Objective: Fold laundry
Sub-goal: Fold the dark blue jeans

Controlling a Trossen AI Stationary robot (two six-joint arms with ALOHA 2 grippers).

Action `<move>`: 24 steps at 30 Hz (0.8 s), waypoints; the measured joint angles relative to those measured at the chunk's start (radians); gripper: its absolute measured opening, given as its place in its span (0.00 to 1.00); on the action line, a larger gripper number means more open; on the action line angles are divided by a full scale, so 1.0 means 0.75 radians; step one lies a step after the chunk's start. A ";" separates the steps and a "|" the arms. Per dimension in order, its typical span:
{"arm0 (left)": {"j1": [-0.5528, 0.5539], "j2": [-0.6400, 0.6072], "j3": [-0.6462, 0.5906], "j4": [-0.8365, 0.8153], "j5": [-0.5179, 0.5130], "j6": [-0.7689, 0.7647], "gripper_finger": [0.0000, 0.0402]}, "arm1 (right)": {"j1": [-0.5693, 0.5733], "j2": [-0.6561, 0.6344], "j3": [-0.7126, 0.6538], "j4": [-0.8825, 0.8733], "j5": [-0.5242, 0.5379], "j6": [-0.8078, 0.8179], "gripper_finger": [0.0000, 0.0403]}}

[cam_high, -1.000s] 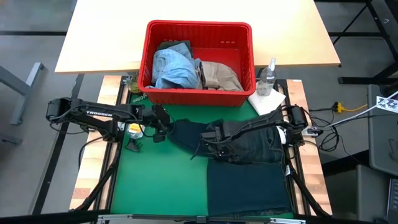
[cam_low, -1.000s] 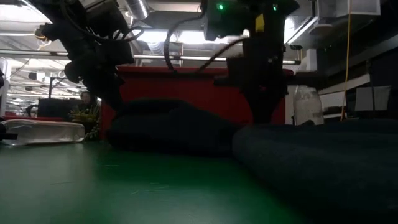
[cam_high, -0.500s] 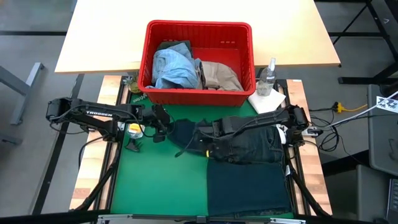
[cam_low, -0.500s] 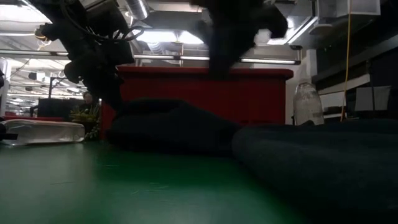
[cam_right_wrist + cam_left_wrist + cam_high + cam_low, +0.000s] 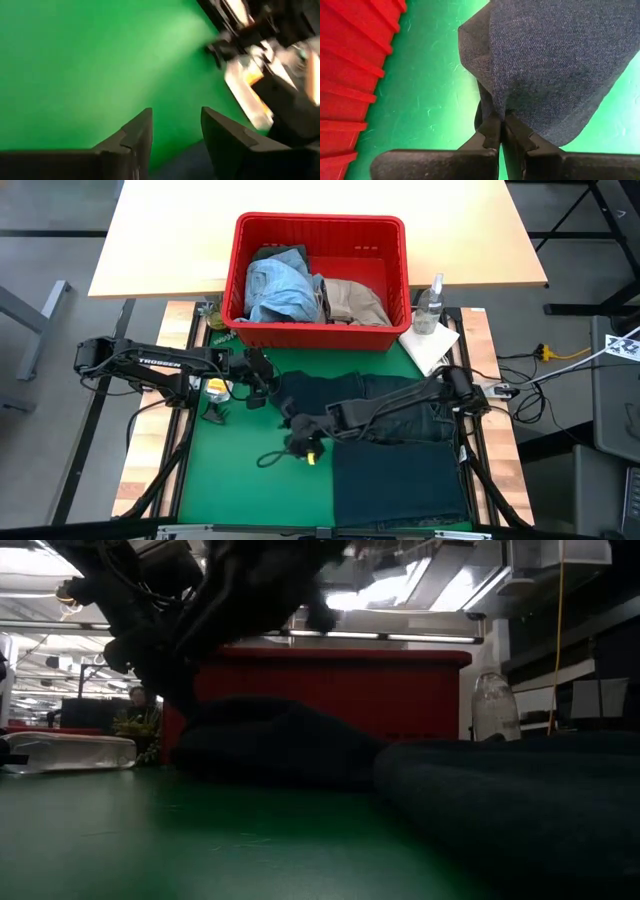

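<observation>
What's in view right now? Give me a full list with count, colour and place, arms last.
dark navy jeans: one, navy, spread on the mat's right half, far-left corner pinched
light blue denim: one, pale blue, left in the basket
dark olive green piece: one, olive, far-left in the basket
beige khaki piece: one, beige, right in the basket
red basket: one, red, far edge of the mat
green mat: one, green, table centre
spray bottle: one, clear, right of the basket
white cloth: one, white, beside the bottle
left gripper: shut on the jeans' corner
right gripper: open, empty, over bare mat
</observation>
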 joint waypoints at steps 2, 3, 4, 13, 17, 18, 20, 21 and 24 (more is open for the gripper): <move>0.000 0.000 0.000 -0.002 0.000 0.000 0.00 | -0.014 0.049 0.000 0.087 0.073 0.001 0.40; 0.000 0.000 0.000 -0.001 0.000 0.000 0.00 | -0.018 0.064 -0.001 0.089 0.094 0.000 0.39; 0.000 0.000 0.000 -0.002 0.001 -0.001 0.00 | -0.029 0.078 -0.001 0.096 0.109 0.001 0.39; -0.001 0.000 0.000 -0.006 0.001 -0.005 0.00 | -0.118 0.116 -0.001 0.097 0.209 0.079 0.38; -0.001 0.000 0.000 -0.007 0.000 -0.005 0.00 | -0.176 0.115 -0.001 0.059 0.177 0.149 0.38; -0.001 0.000 0.000 -0.006 -0.001 -0.005 0.00 | -0.189 0.115 0.000 0.043 0.151 0.171 0.38; -0.001 0.000 0.000 -0.006 -0.002 -0.005 0.00 | -0.207 0.115 0.000 0.004 0.125 0.203 0.38; -0.001 0.000 0.000 -0.006 -0.001 -0.005 0.00 | -0.214 0.115 0.000 -0.009 0.132 0.212 0.38; -0.001 0.000 0.000 -0.005 -0.002 -0.005 0.00 | -0.222 0.115 0.000 -0.013 0.210 0.216 0.38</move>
